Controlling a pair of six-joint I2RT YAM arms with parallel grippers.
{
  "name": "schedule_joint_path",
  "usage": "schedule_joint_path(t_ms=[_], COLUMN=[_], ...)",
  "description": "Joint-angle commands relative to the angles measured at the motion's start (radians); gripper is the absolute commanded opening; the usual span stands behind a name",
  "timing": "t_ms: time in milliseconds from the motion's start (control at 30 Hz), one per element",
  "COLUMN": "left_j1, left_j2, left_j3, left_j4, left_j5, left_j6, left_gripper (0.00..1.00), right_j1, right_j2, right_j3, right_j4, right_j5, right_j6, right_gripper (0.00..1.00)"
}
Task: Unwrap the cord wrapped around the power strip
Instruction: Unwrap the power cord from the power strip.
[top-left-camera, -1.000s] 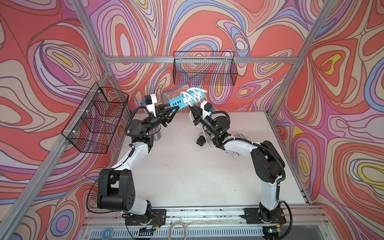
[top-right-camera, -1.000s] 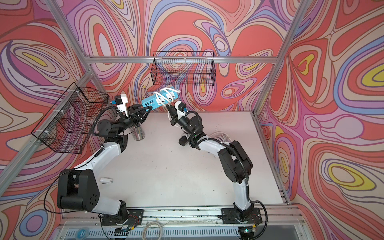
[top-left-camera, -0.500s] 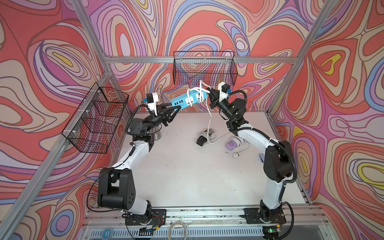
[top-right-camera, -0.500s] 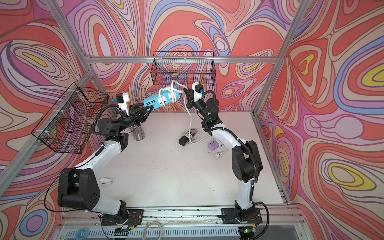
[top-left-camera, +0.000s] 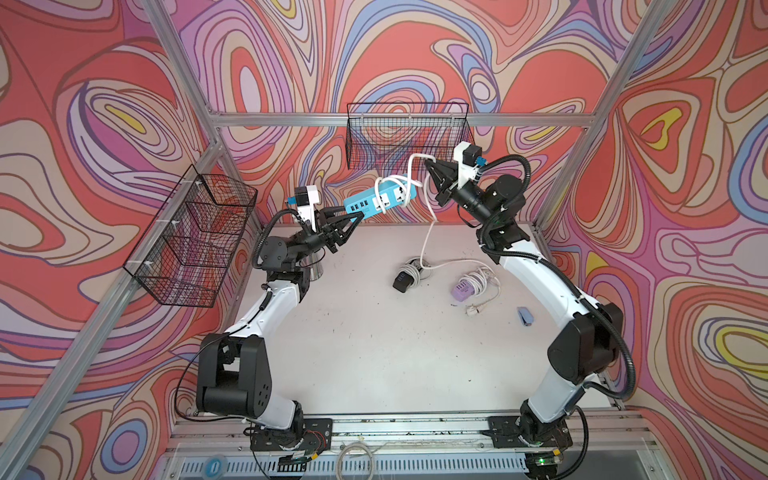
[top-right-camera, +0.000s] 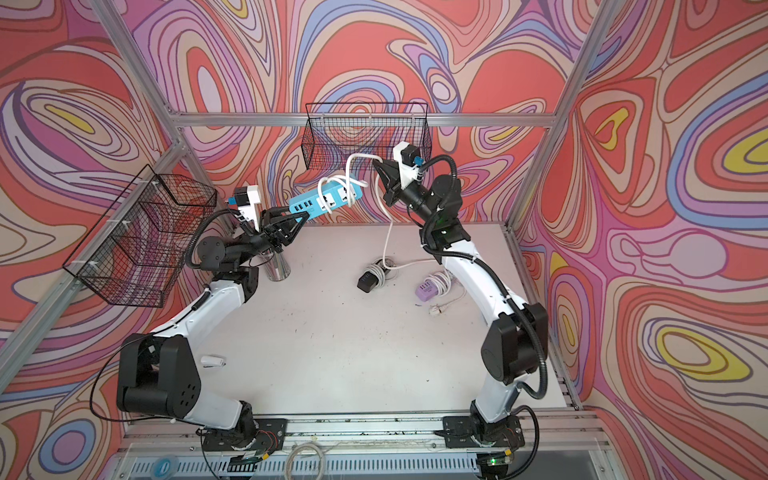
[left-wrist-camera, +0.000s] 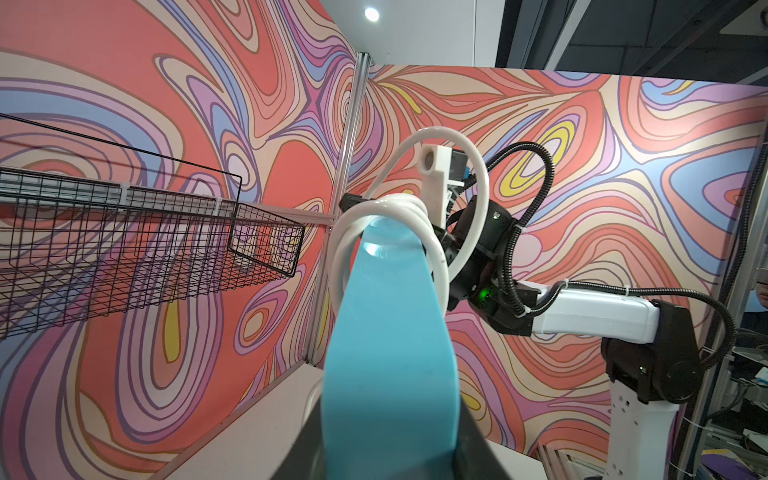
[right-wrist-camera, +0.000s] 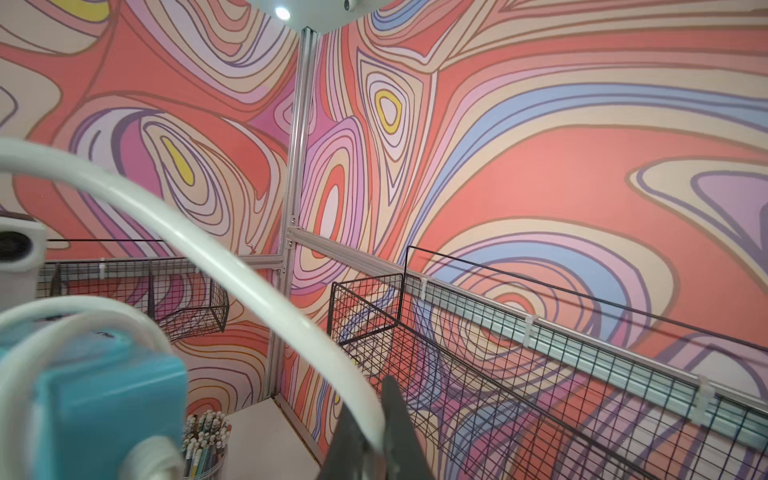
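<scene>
Left wrist view first: the blue power strip (left-wrist-camera: 390, 353) rises straight out of your left gripper (top-left-camera: 358, 215), whose jaws are clamped on the strip's left end. In both top views you've got it up in the air, tilted, over the far part of the table (top-left-camera: 374, 353), close to the wire basket (top-left-camera: 409, 135) on the far wall. The white cord (left-wrist-camera: 390, 205) is looped a few turns around the strip's right end, coils bunched at the tip. Your right gripper (top-left-camera: 427, 164) sits just right of the strip and a little higher, pinched shut on the cord; the right wrist view shows the cord passing between the dark fingers (right-wrist-camera: 399, 424). From that pinch one loose arc curves back to the strip, and another length hangs down to the table, landing beside a black power strip. Right of that lies a purple power cube (top-left-camera: 462, 287) with its own white lead. A cup of pencils (right-wrist-camera: 205, 436) stands at the far left.
</scene>
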Motion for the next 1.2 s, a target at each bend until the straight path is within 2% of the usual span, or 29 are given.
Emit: schedule_joint_path(t_ms=[0,300,433,867,1033,1167], left_j1=[0.008,0.04,0.045,0.054,0.053,0.05], left_j2=[0.0,-0.008,-0.01,-0.014,-0.016,-0.022], left_j3=[0.02,0.008,0.005,0.0,0.006,0.008], left_j4=[0.089,0.089,0.089,0.09,0.09,0.091], left_j5=[-0.017,-0.048,-0.053,-0.069,-0.067,-0.062], left_j6=[0.01,0.02,0.023,0.022,0.011,0.003], left_gripper=[0.0,0.0,0.0,0.0,0.0,0.0], right_j1=[-0.004,-0.003,-0.003,-0.002,-0.002,-0.002], right_j2=[-0.108,-0.252,-0.294,-0.331,-0.255,-0.13], right_j3=[-0.045,-0.132,-0.212,-0.504,-0.599,-0.6], right_j4=[-0.079,-0.394,-0.446,-0.416,-0.319,-0.22], right_j5=[-0.055,-0.099,-0.116,-0.142,-0.111,-0.086], right_j6=[-0.018,-0.055,-0.03,0.071,0.125,0.176], right_gripper=[0.0,0.0,0.0,0.0,0.0,0.0])
